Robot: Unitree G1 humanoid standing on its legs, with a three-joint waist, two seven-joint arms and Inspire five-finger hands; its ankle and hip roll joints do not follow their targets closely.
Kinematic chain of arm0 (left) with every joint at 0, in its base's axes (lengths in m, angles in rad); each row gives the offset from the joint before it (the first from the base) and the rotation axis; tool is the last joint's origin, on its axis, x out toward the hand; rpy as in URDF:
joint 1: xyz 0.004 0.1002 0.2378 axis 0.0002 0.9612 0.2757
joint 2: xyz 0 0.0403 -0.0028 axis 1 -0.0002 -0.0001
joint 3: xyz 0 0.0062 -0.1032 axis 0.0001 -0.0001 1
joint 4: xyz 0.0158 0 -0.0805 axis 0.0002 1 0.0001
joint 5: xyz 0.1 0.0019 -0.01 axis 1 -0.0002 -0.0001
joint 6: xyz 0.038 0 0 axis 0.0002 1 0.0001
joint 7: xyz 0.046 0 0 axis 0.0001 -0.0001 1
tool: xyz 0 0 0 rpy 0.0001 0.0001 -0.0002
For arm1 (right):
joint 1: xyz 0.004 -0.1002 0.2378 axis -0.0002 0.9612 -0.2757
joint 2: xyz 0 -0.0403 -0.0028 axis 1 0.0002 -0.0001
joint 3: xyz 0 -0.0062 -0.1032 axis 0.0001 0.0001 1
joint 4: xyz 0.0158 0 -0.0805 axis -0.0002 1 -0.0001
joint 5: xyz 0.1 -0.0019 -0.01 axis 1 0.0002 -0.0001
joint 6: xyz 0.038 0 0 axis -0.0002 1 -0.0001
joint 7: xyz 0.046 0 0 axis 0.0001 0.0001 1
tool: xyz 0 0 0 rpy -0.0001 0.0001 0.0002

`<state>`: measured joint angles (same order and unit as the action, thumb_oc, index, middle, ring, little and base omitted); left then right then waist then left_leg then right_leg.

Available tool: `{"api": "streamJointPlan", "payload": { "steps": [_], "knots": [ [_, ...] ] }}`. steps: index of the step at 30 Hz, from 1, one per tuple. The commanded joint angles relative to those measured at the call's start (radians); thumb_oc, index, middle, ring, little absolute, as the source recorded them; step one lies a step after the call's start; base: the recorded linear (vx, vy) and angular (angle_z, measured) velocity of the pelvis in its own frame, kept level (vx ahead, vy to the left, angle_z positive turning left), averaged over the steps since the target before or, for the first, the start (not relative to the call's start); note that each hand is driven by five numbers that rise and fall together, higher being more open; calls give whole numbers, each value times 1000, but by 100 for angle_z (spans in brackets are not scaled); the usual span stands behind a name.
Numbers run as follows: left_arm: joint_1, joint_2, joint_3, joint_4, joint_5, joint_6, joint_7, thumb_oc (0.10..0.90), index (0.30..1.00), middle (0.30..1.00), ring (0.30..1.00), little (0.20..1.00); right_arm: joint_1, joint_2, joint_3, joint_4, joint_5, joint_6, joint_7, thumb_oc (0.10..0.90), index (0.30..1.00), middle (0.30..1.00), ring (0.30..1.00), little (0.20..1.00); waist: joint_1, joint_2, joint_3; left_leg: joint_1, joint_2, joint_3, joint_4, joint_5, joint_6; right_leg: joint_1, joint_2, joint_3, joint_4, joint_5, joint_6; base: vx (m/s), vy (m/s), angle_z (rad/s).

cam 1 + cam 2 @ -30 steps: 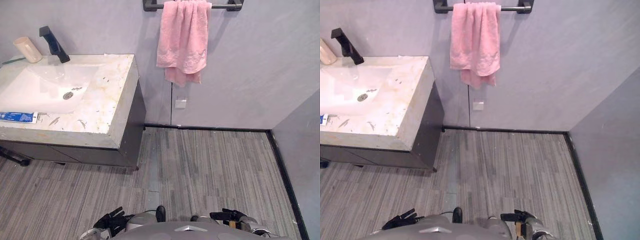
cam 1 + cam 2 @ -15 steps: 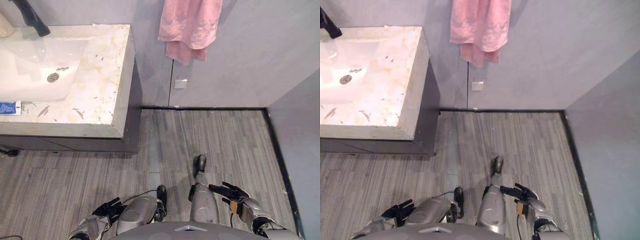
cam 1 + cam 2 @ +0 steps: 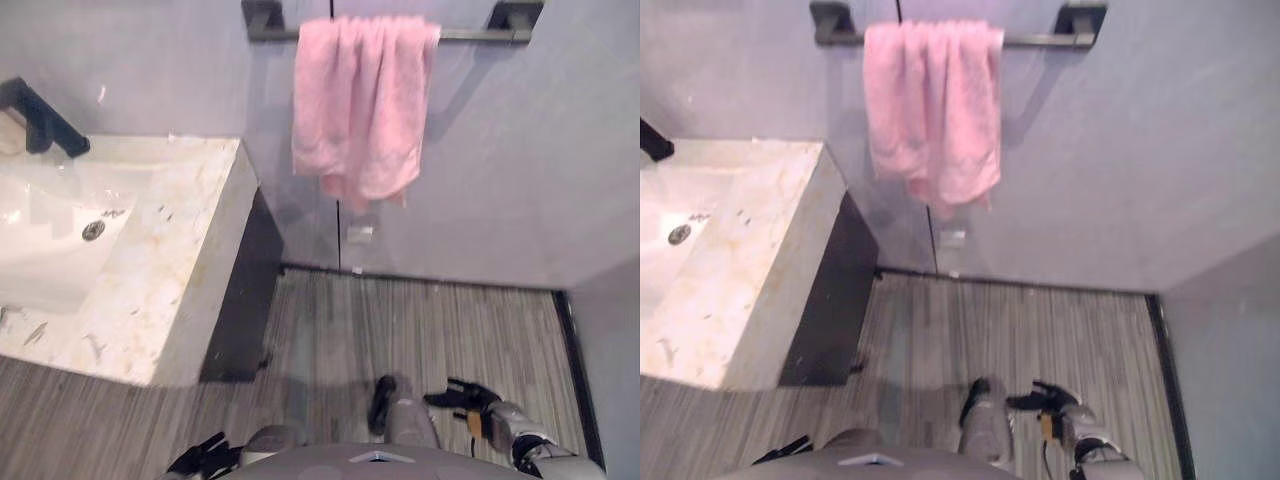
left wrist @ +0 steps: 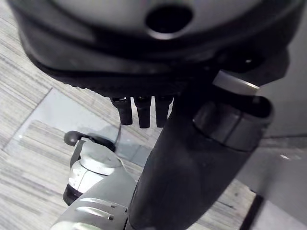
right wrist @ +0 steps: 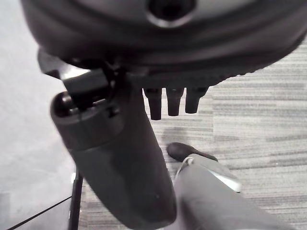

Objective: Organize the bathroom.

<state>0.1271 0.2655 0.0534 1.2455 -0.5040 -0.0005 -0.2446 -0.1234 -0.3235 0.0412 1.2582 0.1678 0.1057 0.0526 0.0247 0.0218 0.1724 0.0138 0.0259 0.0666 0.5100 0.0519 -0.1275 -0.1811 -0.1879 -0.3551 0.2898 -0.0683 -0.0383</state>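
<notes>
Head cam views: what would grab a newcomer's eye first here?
The pink towel draped over the dark wall rail, bunched towards the rail's left end, stands out against the grey wall. Next comes the pale stone vanity top at the left, with its white basin and black faucet. Low in view, both hands hang over the striped floor holding nothing, the right hand open and the left hand at the bottom edge.
</notes>
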Motion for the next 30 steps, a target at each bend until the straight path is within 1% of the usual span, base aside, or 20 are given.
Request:
{"api": "streamJointPlan", "payload": {
  "steps": [1,2,3,4,5,6,7,8,9,10,11,12,13,15,16,17,19,22,26,30],
  "knots": [
    [-18,13,-25,-73,30,-8,-6,800,900,900,900,900,106,13,39,60,49,42,-26,800,900,900,900,900,-15,-18,42,-98,87,61,114,-54,45,54,12,33,-154,42,68,189,-155,28],
    [-25,8,-32,-72,40,-15,1,800,900,900,900,900,93,5,31,52,80,44,-32,800,900,900,900,900,-5,-17,52,-143,56,67,9,-69,62,90,29,57,-172,25,73,173,-78,33],
    [-25,6,-35,-74,38,-16,4,800,900,900,900,900,91,3,29,52,80,41,-33,800,900,900,900,900,0,-8,58,-155,54,75,-57,-62,61,108,42,67,-180,18,78,156,-21,10],
    [-24,2,-38,-78,39,-16,6,800,900,900,900,900,88,0,30,52,86,38,-33,800,900,900,900,900,4,-1,59,-179,46,75,-126,-42,59,120,52,78,-192,15,83,116,-4,-25],
    [-20,-3,-38,-76,51,-24,7,800,900,900,900,900,89,1,32,54,95,31,-33,800,900,900,900,900,9,1,68,-206,36,72,-129,-30,61,134,57,90,-200,10,85,86,-14,-24],
    [-20,-3,-38,-76,51,-24,7,800,900,900,900,900,89,1,32,54,95,31,-33,800,900,900,900,900,9,1,68,-206,36,72,-129,-30,61,134,57,90,-200,10,85,79,-38,-33],
    [-21,-5,-34,-77,72,-23,10,800,900,900,900,900,94,4,27,47,96,31,-34,800,900,900,900,900,8,0,71,-222,43,74,-113,-20,52,146,60,94,-204,10,84,70,-24,-46],
    [-24,-8,-32,-83,83,-15,17,800,900,900,900,900,98,9,24,41,101,35,-36,800,900,900,900,900,4,0,68,-207,47,88,-135,-40,55,155,59,92,-213,10,86,119,-9,-63],
    [-26,-11,-35,-89,88,-6,29,800,900,900,900,900,103,13,26,43,106,37,-39,800,900,900,900,900,-1,6,62,-180,44,93,-178,-51,56,159,60,93,-219,11,89,120,25,-67],
    [-28,-10,-38,-93,89,0,32,800,900,900,900,900,108,15,26,46,116,35,-42,800,900,900,900,900,-6,14,59,-164,42,89,-205,-41,52,161,63,95,-220,12,91,150,76,-59],
    [-33,-6,-43,-100,95,17,33,800,900,900,900,900,124,18,18,51,128,24,-43,800,900,900,900,900,-20,32,54,-134,43,92,-249,-31,46,161,67,100,-216,8,94,133,92,-54],
    [-34,-2,-45,-98,97,17,27,800,900,900,900,900,134,15,11,53,119,24,-44,800,900,900,900,900,-30,44,50,-121,46,98,-263,-25,40,159,68,102,-212,4,94,101,77,-28],
    [-34,-2,-45,-98,97,17,27,800,900,900,900,900,134,15,11,53,119,24,-44,800,900,900,900,900,-30,44,50,-121,46,98,-263,-25,40,159,68,102,-212,4,94,61,73,-2],
    [-40,3,-50,-105,74,23,10,800,900,900,900,900,157,-2,-3,59,105,17,-41,800,900,900,900,900,-51,73,51,-111,60,119,-269,-4,19,157,66,102,-213,-2,93,52,88,5],
    [-39,3,-51,-105,73,22,7,800,900,900,900,900,160,-3,-6,59,104,16,-42,800,900,900,900,900,-53,76,52,-114,62,122,-266,0,17,159,65,102,-214,-3,92,48,88,15],
    [-36,-2,-58,-103,80,10,-2,800,900,900,900,900,169,-13,-18,58,94,12,-50,800,900,900,900,900,-62,89,58,-122,76,141,-261,17,12,161,62,103,-217,-10,89,20,63,32],
    [-38,-8,-67,-106,77,-3,-6,800,900,900,900,900,165,-25,-22,57,98,9,-71,800,900,900,900,900,-71,104,65,-119,87,168,-286,7,17,146,57,102,-206,-18,88,-28,75,0],
    [-47,-6,-83,-117,86,-17,-18,800,900,900,900,900,161,-44,-36,53,120,7,-95,800,900,900,900,900,-80,124,74,-116,103,175,-324,33,7,126,63,106,-197,-21,88,-33,39,-8],
    [-41,-5,-86,-125,83,-34,-15,800,900,900,900,900,173,-56,-50,52,104,-1,-95,800,900,900,900,900,-86,124,79,-121,110,181,-304,45,3,128,61,108,-199,-23,83,18,3,12],
    [-43,5,-91,-143,93,-35,-16,800,900,900,900,900,172,-59,-43,53,98,-14,-95,800,900,900,900,900,-81,117,80,-131,104,168,-259,50,2,127,60,107,-196,-25,76,9,-16,-7]
  ]
}}
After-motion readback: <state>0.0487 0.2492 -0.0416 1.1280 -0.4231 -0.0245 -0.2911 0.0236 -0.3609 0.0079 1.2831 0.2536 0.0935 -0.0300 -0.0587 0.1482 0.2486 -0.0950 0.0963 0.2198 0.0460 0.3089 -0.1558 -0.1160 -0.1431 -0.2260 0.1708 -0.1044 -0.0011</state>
